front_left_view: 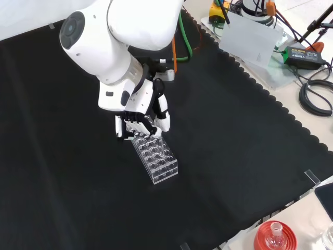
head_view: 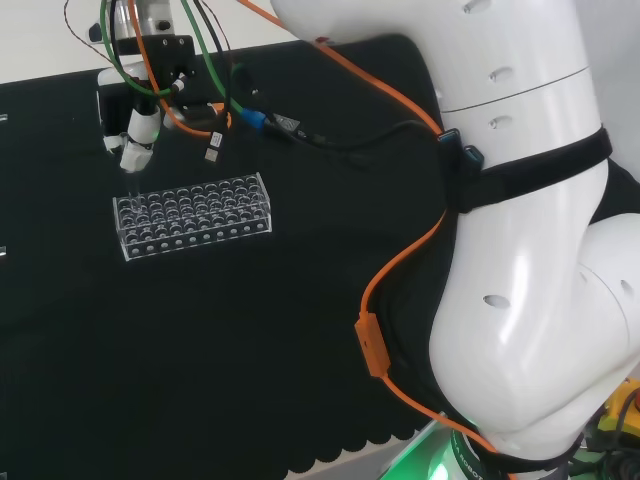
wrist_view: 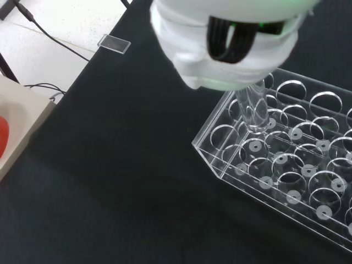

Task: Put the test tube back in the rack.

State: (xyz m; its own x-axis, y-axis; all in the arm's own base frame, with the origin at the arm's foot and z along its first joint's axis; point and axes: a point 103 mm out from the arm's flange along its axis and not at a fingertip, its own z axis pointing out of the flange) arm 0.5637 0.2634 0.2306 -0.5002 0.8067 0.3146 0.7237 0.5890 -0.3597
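Wrist view: hand (wrist_view: pixel 231 55) pinches the tube (wrist_view: pixel 254 110) near upright, its rounded tip at a hole by the rack (wrist_view: pixel 286 170) corner, so it can slide straight down.

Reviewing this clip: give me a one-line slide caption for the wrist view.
The robot hand holds a clear test tube with its lower end at a hole near the corner of the clear rack.

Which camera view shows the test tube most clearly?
The wrist view: the test tube hangs below the hand, its tip at a hole of the rack. In the front view I cannot make out the tube.
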